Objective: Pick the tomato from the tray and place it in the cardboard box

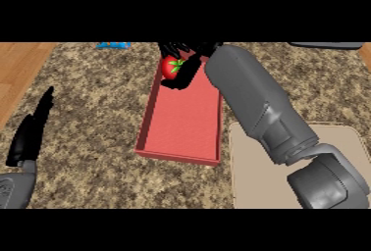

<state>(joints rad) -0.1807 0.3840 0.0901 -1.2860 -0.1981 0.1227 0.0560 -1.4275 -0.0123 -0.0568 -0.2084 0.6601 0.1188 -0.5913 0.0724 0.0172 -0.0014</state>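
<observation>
The tomato (pixel 171 67) is seen at the far end of the red cardboard box, close to the box's far left corner. The right hand (pixel 182 62) is curled round it: dark fingers are arched over its top and a thumb or finger is set down its right side, so that only the left part of the fruit shows. Whether it has been raised off the box floor cannot be told.

The tomato is judged to be light, round, smooth-skinned and somewhat soft, so it may roll or slip and could be bruised if squeezed hard. It is best taken round its widest part, with fingers on opposite sides, rather than by the green stalk at its top.

The tray lies on the granite surface (pixel 87 98) just right of the cardboard box, partly hidden by the right forearm. The left hand (pixel 33 130) is held with straight fingers at the view's left edge, resting, with nothing in it.
</observation>
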